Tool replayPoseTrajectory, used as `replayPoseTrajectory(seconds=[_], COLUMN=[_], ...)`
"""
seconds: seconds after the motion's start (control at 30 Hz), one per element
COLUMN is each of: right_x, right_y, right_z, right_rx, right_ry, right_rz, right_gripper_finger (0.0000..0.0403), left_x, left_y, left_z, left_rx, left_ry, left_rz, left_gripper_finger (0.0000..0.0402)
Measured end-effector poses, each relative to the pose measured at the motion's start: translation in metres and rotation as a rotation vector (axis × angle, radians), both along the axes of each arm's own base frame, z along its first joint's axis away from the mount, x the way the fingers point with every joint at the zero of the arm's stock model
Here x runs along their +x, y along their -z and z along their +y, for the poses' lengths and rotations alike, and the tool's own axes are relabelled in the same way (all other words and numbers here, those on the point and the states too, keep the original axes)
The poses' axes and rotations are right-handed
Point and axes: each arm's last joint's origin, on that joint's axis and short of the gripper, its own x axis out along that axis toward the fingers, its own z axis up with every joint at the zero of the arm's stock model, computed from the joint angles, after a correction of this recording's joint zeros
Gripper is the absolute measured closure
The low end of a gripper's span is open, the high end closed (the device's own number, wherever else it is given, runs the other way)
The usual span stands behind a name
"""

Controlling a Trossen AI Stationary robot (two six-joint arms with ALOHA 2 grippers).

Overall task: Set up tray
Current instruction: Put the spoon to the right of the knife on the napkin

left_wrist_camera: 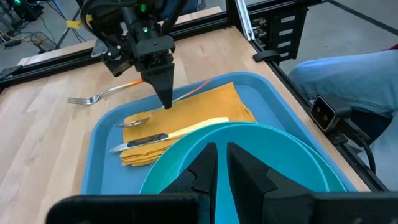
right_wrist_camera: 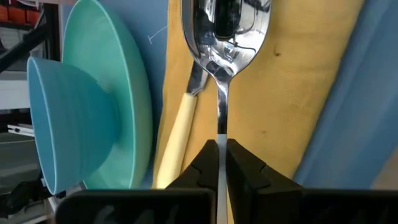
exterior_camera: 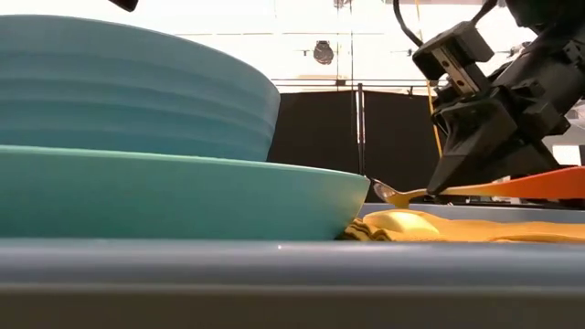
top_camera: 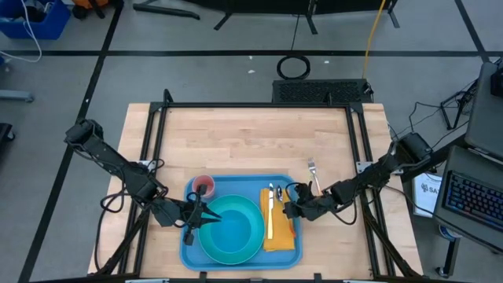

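The blue tray (top_camera: 236,184) lies at the table's near middle. On it stands a teal plate (top_camera: 250,244) with a blue bowl (exterior_camera: 137,87) on top. To their right lies a yellow napkin (top_camera: 281,234) with a cream-handled knife (top_camera: 269,216) on it. My left gripper (top_camera: 214,218) is above the bowl's left rim, its fingers almost together. My right gripper (top_camera: 289,209) is over the napkin, shut on a spoon (left_wrist_camera: 143,118) with an orange handle (exterior_camera: 539,183). My left gripper hovers over the bowl at its left rim (left_wrist_camera: 186,146), coming from the table's left and slanting a little down. Its fingers (left_wrist_camera: 245,171) are clear of the bowl and hold nothing. The bowl stays on the plate. My right gripper pinches the spoon's thin metal neck (right_wrist_camera: 221,127) between its two fingers, just ahead of the orange handle. The fingers (left_wrist_camera: 165,87) slant down from the table's right and far side. The spoon is nearly level, its bowl (exterior_camera: 388,191) low over the napkin; whether it touches, I cannot tell.
A metal fork (top_camera: 313,174) lies on the bare wood beyond the tray's far right corner. A pink cup (top_camera: 203,187) stands in the tray's far left corner. Black frame rails (top_camera: 251,106) border the table. A person's blue-clad limb (left_wrist_camera: 348,78) shows off the table.
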Motion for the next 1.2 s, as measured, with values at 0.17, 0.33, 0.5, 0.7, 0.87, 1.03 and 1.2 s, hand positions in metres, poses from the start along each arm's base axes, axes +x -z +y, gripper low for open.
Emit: replayPoseTrajectory(seconds=[0.17,0.33,0.5,0.7,0.87,1.03,1.2], right_x=[-0.0009,-0.0017,0.0,0.0026,0.0022,0.0016,0.0036], right_y=[0.0007,0.0022,0.0009,-0.002,-0.0016,-0.0006,-0.003], right_z=[-0.0004,-0.0024,-0.0027,-0.0014,-0.0017,-0.0028,-0.0017], right_rx=[-0.009,-0.021,-0.015,-0.024,-0.034,-0.057,-0.041], right_ry=[0.024,0.034,0.03,0.005,0.003,0.019,0.018], right_rz=[0.004,0.023,0.007,-0.034,-0.029,-0.025,-0.056], right_gripper_finger=[0.04,0.0399,0.0399,0.0393,0.0369,0.0367,0.0367], left_x=[0.0,0.0,0.0,0.0,0.0,0.0,0.0], left_y=[0.0,0.0,0.0,0.0,0.0,0.0,0.0], left_z=[0.0,0.0,0.0,0.0,0.0,0.0,0.0], left_rx=[0.0,0.001,0.001,0.001,0.001,0.001,0.001], left_ry=[0.0,0.0,0.0,0.0,0.0,0.001,0.001], left_rz=[0.0,0.0,0.0,0.0,0.0,0.0,0.0], left_gripper_finger=[0.036,0.036,0.036,0.036,0.036,0.036,0.036])
